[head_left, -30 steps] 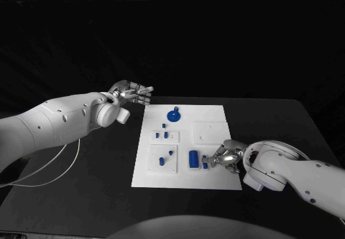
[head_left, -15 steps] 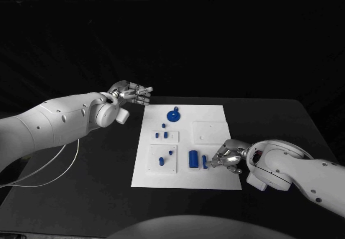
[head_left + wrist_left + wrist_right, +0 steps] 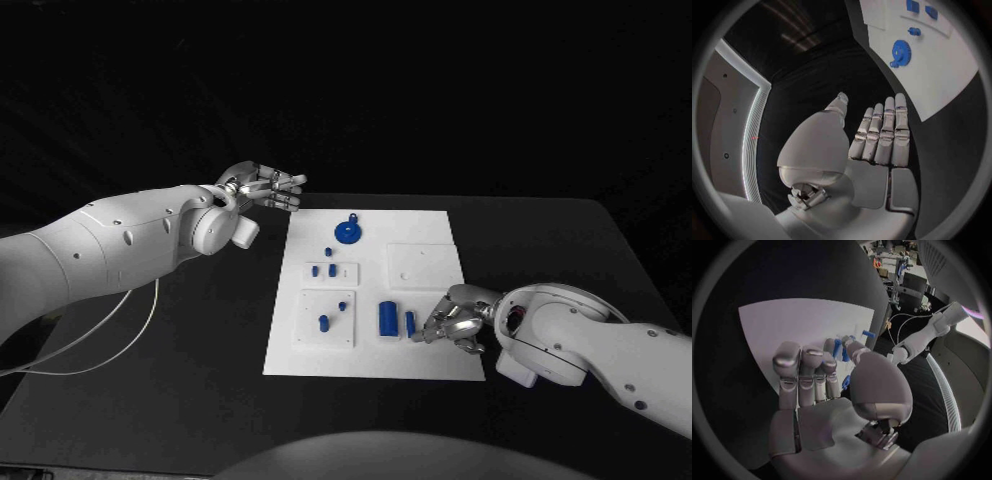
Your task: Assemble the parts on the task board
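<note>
Table (image 3: pixel 173 400) black and matte, filling the lower half of the head view under a dark room; a thin white cable (image 3: pixel 108 335) loops across it at the left of the frame; task board (image 3: pixel 433 360), a white rectangular plate, lies in the middle of the frame, long side running away from the camera; on it a blue gear-like disc (image 3: pixel 349 232) near the far end, small blue pegs (image 3: pixel 325 270) in a raised white block at centre, more pegs (image 3: pixel 326 320) in a second block at lower left, a larger blue cylinder (image 3: pixel 388 318) lying at lower centre, a slim blue part (image 3: pixel 411 323) just beside it; a plain white square (image 3: pixel 426 265) sits at the board's right; left hand (image 3: pixel 267 188) hovers off the board's upper left corner, fingers straight and together, released, holding nothing; right hand (image 3: pixel 454 320) is at the board's lower right, fingers curled by the slim blue part; cannot tell whether it grips it.
</note>
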You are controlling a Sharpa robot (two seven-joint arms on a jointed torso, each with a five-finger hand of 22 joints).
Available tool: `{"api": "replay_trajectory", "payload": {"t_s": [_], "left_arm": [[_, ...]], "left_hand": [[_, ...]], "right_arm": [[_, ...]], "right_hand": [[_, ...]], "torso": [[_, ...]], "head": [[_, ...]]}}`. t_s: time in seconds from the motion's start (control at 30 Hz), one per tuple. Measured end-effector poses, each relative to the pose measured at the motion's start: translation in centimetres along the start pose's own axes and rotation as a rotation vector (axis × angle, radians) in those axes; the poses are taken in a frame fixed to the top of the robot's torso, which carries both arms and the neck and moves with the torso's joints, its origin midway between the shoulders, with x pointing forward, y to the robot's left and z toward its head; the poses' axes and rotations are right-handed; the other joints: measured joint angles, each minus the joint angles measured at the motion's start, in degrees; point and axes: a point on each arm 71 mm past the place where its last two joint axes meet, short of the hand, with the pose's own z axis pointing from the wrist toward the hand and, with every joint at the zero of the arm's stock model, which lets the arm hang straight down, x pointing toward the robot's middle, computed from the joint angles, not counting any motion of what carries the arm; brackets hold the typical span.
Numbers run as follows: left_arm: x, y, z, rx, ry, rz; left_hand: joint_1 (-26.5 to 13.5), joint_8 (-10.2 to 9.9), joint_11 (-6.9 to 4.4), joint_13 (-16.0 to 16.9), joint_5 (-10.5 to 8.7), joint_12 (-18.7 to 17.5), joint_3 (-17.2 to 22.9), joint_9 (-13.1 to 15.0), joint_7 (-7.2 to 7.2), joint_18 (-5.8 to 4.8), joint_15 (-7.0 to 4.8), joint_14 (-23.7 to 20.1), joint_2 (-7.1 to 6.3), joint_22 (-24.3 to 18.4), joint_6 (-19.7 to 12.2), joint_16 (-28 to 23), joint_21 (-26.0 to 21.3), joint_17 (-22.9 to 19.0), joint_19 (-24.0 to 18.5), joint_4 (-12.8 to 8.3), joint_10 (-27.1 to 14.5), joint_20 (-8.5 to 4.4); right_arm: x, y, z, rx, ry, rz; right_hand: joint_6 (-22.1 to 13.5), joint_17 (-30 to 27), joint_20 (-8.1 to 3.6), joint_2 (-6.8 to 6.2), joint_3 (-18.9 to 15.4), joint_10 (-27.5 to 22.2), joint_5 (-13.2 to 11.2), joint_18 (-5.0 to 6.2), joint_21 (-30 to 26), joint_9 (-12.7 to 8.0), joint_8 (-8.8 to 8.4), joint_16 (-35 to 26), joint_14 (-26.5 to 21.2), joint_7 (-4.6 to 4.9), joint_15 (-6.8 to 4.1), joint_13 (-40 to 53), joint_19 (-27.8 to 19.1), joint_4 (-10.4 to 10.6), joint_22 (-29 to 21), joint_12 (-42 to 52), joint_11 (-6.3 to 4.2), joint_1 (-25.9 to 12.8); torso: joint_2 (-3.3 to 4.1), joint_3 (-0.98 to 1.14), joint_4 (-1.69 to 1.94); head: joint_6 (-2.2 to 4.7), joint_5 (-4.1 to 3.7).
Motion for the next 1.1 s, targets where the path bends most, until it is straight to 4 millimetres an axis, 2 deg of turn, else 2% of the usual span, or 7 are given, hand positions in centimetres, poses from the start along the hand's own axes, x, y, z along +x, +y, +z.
{"api": "replay_trajectory", "payload": {"t_s": [0.27, 0.33, 0.43, 0.67, 0.8, 1.1], "left_arm": [[0.0, 0.0, 0.0, -0.001, 0.001, 0.001], [0.0, 0.0, 0.0, -0.001, 0.001, 0.001], [0.0, 0.0, 0.0, -0.001, 0.001, 0.001], [0.0, 0.0, 0.0, -0.002, 0.001, 0.002], [0.0, 0.1, 0.0, -0.002, 0.002, 0.002], [0.1, 0.0, 0.0, -0.002, 0.004, 0.002]], "left_hand": [[0.0, 0.0, 0.0, 0.0, 0.0, 0.0, 0.0, 0.0, 0.0, 0.0, 0.0, 0.0, 0.0, 0.0, 0.0, 0.0, 0.0, 0.0, 0.0, 0.0, 0.0, 0.0], [0.0, 0.0, 0.0, 0.0, 0.0, 0.0, 0.0, 0.0, 0.0, 0.0, 0.0, 0.0, 0.0, 0.0, 0.0, 0.0, 0.0, 0.0, 0.0, 0.0, 0.0, 0.0], [0.0, 0.0, 0.0, 0.0, 0.0, 0.0, 0.0, 0.0, 0.0, 0.0, 0.0, 0.0, 0.0, 0.0, 0.0, 0.0, 0.0, 0.0, 0.0, 0.0, 0.0, 0.0], [0.0, 0.0, 0.0, 0.0, 0.0, 0.0, 0.0, 0.0, 0.0, 0.0, 0.0, 0.0, 0.0, 0.0, 0.0, 0.0, 0.0, 0.0, 0.0, 0.0, 0.0, 0.0], [0.0, 0.0, 0.0, 0.0, 0.0, 0.0, 0.0, 0.0, 0.0, 0.0, 0.0, 0.0, 0.0, 0.0, 0.0, 0.0, 0.0, 0.0, 0.0, 0.0, 0.0, 0.0], [0.0, 0.0, 0.0, 0.0, 0.0, 0.0, 0.0, 0.0, 0.0, 0.0, 0.0, 0.0, 0.0, 0.0, 0.0, 0.0, 0.0, 0.0, 0.0, 0.0, 0.0, 0.0]], "right_arm": [[0.0, 0.1, 0.2, 0.005, -0.004, 0.0], [0.0, 0.0, 0.3, 0.01, -0.007, -0.002], [0.0, 0.0, 0.5, 0.02, -0.014, -0.006], [0.0, 0.0, 0.9, 0.037, -0.035, -0.013], [-0.1, 0.0, 1.1, 0.042, -0.041, -0.014], [-0.1, 0.1, 1.3, 0.043, -0.042, -0.016]], "right_hand": [[0.2, 0.1, 0.0, 0.0, 0.4, 0.0, 0.0, 0.0, 0.0, 0.8, 0.0, 0.0, 0.0, -0.15, 0.0, 0.0, 0.0, 1.5, 0.0, 0.2, 0.0, 0.0], [0.2, 0.1, 0.0, 0.0, 0.4, 0.0, -0.4, 0.0, 0.0, 0.8, 0.0, 0.0, 0.0, -0.18, 0.0, 0.0, 0.0, 1.5, 0.0, 0.2, 0.0, 0.0], [0.2, 0.1, 0.0, 0.0, 2.3, 0.0, -1.8, 0.0, 0.0, 0.8, 0.0, 0.0, 0.0, -0.18, 0.0, 0.0, 0.0, 1.3, 0.0, 0.2, 0.0, 0.0], [0.2, 0.1, 0.0, 0.32, 3.9, 0.2, -2.0, 0.0, 0.0, 0.9, 0.0, 0.0, 0.0, -0.18, 0.0, 0.0, 0.0, 0.7, 0.0, 0.2, -0.21, -0.4], [0.2, 0.1, 0.0, -0.1, 4.1, 0.2, -2.2, 0.0, 0.0, 1.0, 0.0, 0.0, 0.0, -0.18, 0.0, 0.0, 0.0, 0.6, 0.0, 0.2, -0.21, -0.9], [0.2, 0.1, 0.0, 0.02, 4.1, 0.2, -2.1, 0.0, 0.2, 1.0, 0.0, 0.0, 0.0, -0.18, 0.0, 0.0, 0.0, 0.6, 0.0, 0.2, -0.21, -1.1]], "torso": [[0.01, 0.0, 0.04], [0.01, -0.01, 0.05], [0.01, -0.02, 0.05], [0.01, -0.02, 0.03], [0.0, -0.02, 0.03], [-0.01, -0.02, 0.02]], "head": [[-0.19, -0.05], [-0.21, -0.02], [-0.25, 0.01], [-0.31, 0.06], [-0.31, 0.06], [-0.28, -0.05]]}}
